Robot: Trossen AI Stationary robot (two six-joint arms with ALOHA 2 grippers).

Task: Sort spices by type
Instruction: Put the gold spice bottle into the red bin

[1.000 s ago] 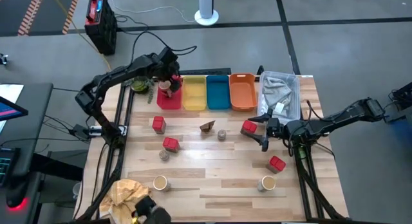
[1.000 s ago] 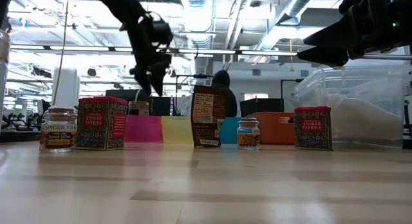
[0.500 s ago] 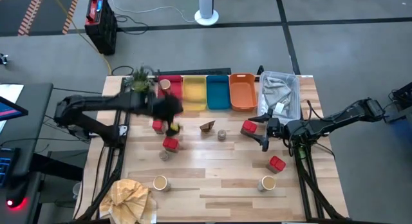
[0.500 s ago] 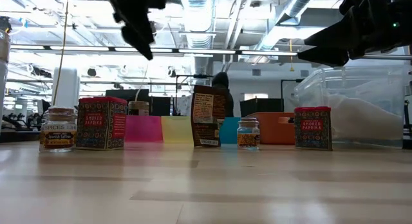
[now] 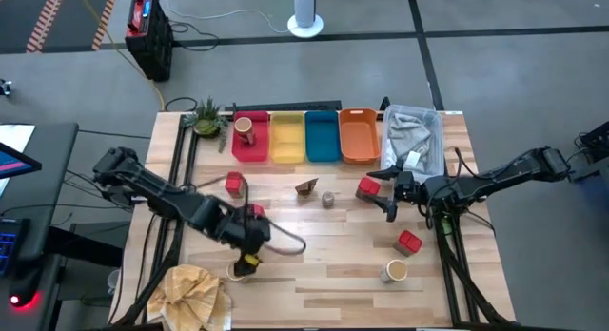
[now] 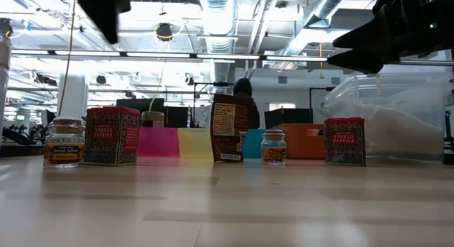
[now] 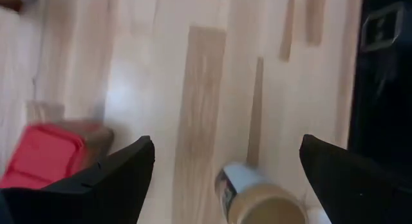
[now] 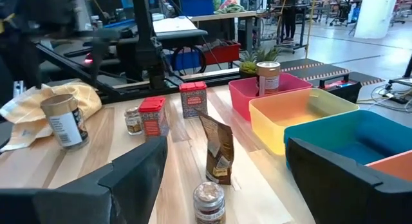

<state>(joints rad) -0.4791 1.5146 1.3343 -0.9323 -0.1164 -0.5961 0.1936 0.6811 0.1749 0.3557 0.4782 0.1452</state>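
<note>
Left claw [image 5: 249, 262] spread wide above a tan, pale-topped spice cylinder [image 7: 257, 201], red boxy pack [image 7: 40, 154] beside it.

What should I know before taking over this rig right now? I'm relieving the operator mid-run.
Left gripper: open, over the near-left tan jar, nothing held.
Right gripper: open, beside the right red pack, nothing held.
Done: the binned tan jar stands in the red bin.
Left: the left red pack, near red pack, brown pouch, small jar and near-right tan jar sit unsorted on the table, as do the two things at the grippers.
</note>
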